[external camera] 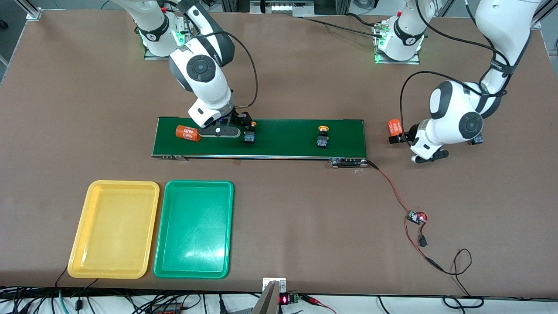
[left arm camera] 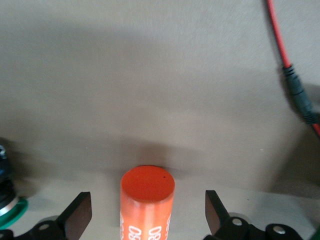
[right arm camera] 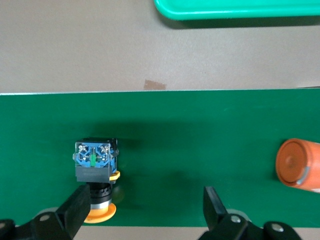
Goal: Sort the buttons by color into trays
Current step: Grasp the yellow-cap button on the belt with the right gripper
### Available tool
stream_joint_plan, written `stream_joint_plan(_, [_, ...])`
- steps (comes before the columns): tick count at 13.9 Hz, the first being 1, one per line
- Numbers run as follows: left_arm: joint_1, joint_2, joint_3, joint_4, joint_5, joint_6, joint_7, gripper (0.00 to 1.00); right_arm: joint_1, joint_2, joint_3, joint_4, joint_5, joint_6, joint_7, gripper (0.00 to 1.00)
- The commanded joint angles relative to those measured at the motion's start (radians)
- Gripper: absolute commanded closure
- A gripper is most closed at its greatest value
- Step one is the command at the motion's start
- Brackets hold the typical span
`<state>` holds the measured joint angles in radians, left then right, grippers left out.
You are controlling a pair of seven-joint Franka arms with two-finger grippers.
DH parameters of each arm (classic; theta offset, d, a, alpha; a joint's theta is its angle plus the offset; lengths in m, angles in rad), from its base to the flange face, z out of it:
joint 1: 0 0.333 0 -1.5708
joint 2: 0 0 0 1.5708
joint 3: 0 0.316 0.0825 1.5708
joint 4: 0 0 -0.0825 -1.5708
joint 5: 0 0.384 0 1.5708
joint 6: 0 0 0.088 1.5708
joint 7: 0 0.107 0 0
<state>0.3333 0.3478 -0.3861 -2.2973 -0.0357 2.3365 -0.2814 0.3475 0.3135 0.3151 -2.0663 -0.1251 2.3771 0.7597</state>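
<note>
Two yellow-capped buttons lie on the dark-green belt [external camera: 283, 146]: one [external camera: 250, 134] beside my right gripper [external camera: 239, 125], one [external camera: 322, 138] toward the left arm's end. In the right wrist view that first button [right arm camera: 95, 172] lies by one finger [right arm camera: 77, 210] of the open right gripper [right arm camera: 145, 207]. My left gripper [external camera: 403, 136] is open on either side of an orange cylinder [left arm camera: 147, 200] on the table, not touching it. A green-ringed part [left arm camera: 6, 202] shows at the left wrist view's edge. The yellow tray [external camera: 113, 229] and green tray [external camera: 194, 229] are empty, nearer the front camera.
A second orange cylinder [external camera: 188, 133] lies on the belt at the right arm's end, also in the right wrist view [right arm camera: 300, 162]. A red cable [external camera: 394, 189] runs from the belt to a small board [external camera: 416, 216]. A dark blue body [external camera: 477, 139] shows beside the left arm.
</note>
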Motion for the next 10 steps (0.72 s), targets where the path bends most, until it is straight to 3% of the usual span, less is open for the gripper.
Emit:
stream_joint_plan(1, [0.010,-0.009,-0.010,-0.045,0.017,0.039,0.018,0.00,0.048,0.022,-0.037,0.020,-0.027,-0.001,0.030,0.00])
stream_joint_plan(6, [0.010,-0.020,-0.014,-0.120,0.017,0.101,0.013,0.00,0.051,0.042,-0.039,0.020,-0.047,-0.003,0.030,0.00])
stream_joint_plan(7, [0.010,-0.021,-0.014,-0.119,0.017,0.101,0.011,0.08,0.054,0.047,-0.039,0.018,-0.048,-0.003,0.032,0.00])
stream_joint_plan(10, [0.001,-0.023,-0.020,-0.113,0.017,0.092,-0.051,0.78,0.054,0.067,-0.040,0.020,-0.074,-0.001,0.047,0.00])
